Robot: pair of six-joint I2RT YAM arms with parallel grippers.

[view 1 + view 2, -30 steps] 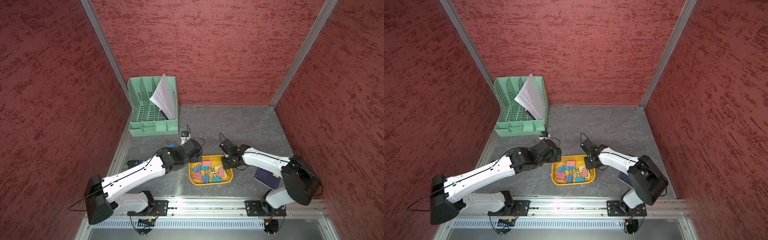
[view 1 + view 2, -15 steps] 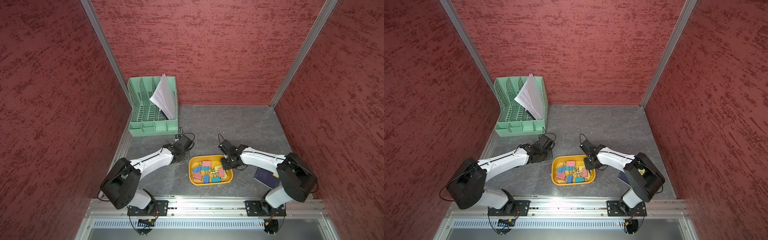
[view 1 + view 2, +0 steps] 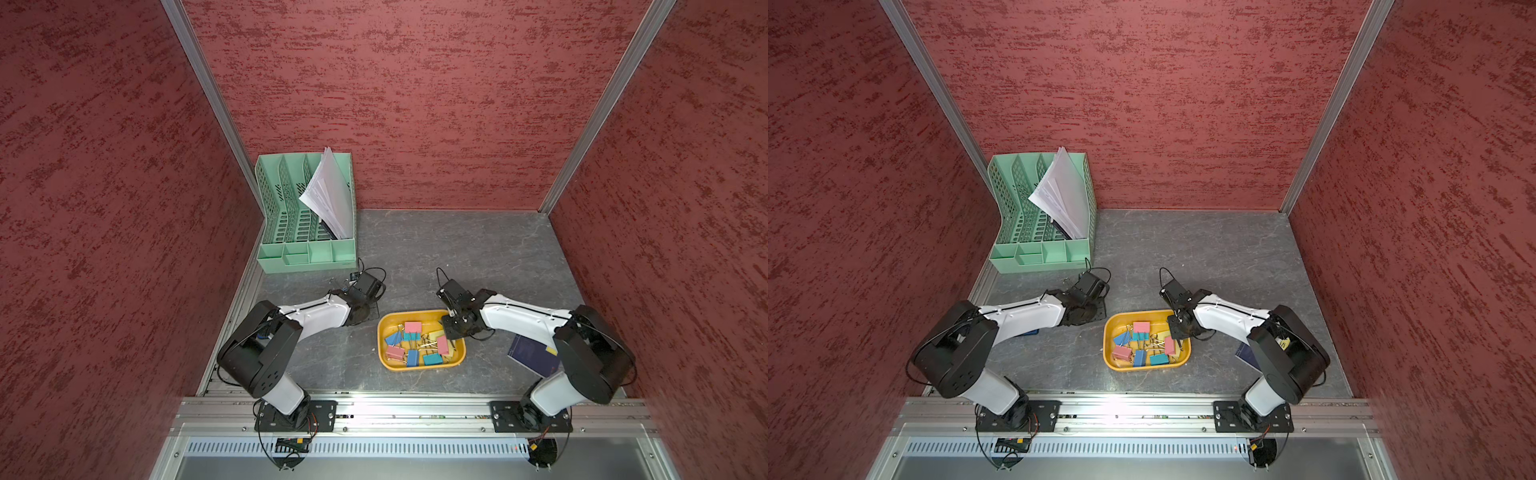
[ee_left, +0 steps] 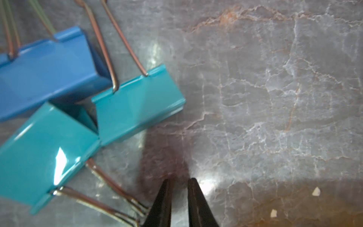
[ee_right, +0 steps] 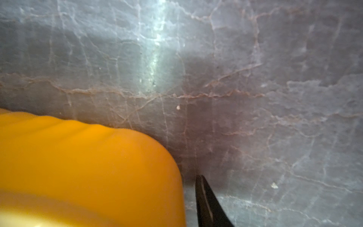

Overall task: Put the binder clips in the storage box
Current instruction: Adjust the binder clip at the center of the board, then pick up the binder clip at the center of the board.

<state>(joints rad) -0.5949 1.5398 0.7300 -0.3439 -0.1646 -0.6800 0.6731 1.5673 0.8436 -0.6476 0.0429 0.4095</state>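
Since a second earlier, the left arm has been drawn back from the rim of the storage box [image 3: 419, 366] and folded at the elbow. The left end effector [image 4: 179, 182] is now set low over the bench [image 3: 457, 249], between the box and the mint-green file organizer [image 3: 307, 253], while the right arm is found almost where it was. In the left wrist view the black fingertips [image 4: 196, 196] are brought close together, with only a slit left and nothing seen between them. Three binder clips are laid on the bench just beside them, a blue binder clip [image 4: 45, 74] and two teal binder clips [image 4: 137, 106] [image 4: 39, 155], their bodies touching. The wire handle of the nearer teal one runs up to the outer side of one fingertip. More clips in pink, blue, teal and yellow are heaped inside the storage box in both top views [image 3: 415, 343] [image 3: 1144, 343]. The right end effector [image 3: 454, 331] is held at the box's back right corner. In the right wrist view one finger [image 5: 204, 198] is seen just outside the rounded wall and the other is hidden by the box, so whether the wall is clamped cannot be told. White papers [image 3: 330, 195] are leaned in the organizer, and a dark blue booklet [image 3: 532, 353] is partly covered by the right arm.
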